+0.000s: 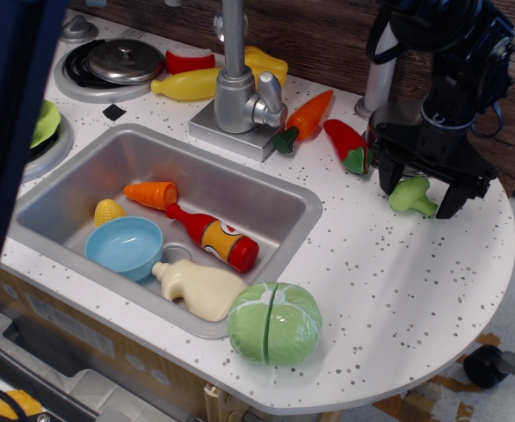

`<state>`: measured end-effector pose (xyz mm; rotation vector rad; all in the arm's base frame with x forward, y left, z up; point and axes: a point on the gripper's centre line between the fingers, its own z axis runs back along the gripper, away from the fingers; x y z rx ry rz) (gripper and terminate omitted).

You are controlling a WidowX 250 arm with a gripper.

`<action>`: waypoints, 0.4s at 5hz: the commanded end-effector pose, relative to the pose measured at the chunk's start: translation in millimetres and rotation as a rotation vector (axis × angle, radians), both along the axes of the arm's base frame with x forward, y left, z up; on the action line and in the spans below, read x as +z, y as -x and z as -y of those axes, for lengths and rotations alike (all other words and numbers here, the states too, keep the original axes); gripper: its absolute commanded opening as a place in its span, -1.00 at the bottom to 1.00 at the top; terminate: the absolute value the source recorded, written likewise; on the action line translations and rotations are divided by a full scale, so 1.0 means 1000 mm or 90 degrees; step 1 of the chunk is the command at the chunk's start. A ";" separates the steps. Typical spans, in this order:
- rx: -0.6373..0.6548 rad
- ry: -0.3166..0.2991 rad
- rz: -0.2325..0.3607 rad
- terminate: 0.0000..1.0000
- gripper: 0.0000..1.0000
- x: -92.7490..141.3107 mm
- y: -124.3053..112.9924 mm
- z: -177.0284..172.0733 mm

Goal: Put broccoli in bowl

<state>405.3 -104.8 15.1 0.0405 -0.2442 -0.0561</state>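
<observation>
The light-green broccoli (pixel 412 194) lies on the speckled counter at the right, floret head toward the back. My black gripper (pixel 420 198) is open and down around it, one finger (pixel 388 178) to its left and one finger (pixel 452 199) to its right, neither visibly pressing it. The light-blue bowl (pixel 125 247) sits empty in the front left of the steel sink (pixel 266 189), far to the left of the gripper.
In the sink lie an orange carrot (pixel 151 193), a corn piece (pixel 108 212), a red ketchup bottle (pixel 213 237) and a cream bottle (pixel 200 290). A green cabbage (pixel 274 323) sits at the counter's front edge. A faucet (pixel 235 83), carrot (pixel 306 119) and red pepper (pixel 345 143) stand behind. A dark blur (pixel 11 132) covers the left.
</observation>
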 end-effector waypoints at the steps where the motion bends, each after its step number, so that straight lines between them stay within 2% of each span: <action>1: -0.026 0.026 0.046 -1.00 1.00 0.002 -0.018 -0.007; 2: -0.016 0.016 0.034 -1.00 -1.00 0.006 -0.016 -0.005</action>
